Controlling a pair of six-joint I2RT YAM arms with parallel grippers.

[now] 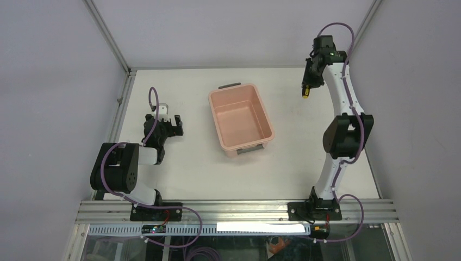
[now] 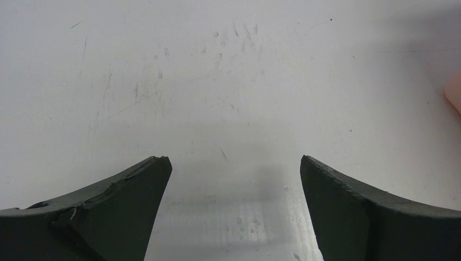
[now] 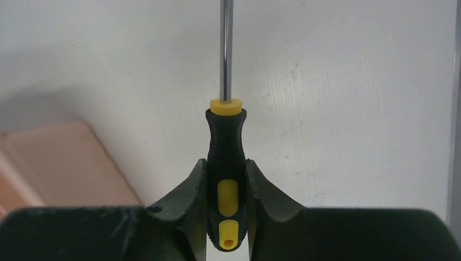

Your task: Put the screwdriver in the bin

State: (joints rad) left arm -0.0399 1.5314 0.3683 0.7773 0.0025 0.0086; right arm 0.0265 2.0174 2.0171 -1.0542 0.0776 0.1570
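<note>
The screwdriver (image 3: 226, 136) has a black-and-yellow handle and a thin metal shaft pointing away from the wrist camera. My right gripper (image 3: 226, 162) is shut on its handle, one finger pressed on each side. From above, the right gripper (image 1: 308, 81) holds the screwdriver (image 1: 306, 92) over the far right of the table, to the right of the salmon-pink bin (image 1: 270, 124). The bin stands empty mid-table; a corner of the bin (image 3: 65, 163) shows low on the left in the right wrist view. My left gripper (image 1: 175, 128) rests low at the left, open and holding nothing (image 2: 235, 160).
Dark grey handles sit at the bin's far end (image 1: 230, 85) and near end (image 1: 250, 149). Metal frame rails run along the table's left edge (image 1: 120, 103) and front edge (image 1: 234, 209). A sliver of the bin (image 2: 454, 92) shows at the right in the left wrist view.
</note>
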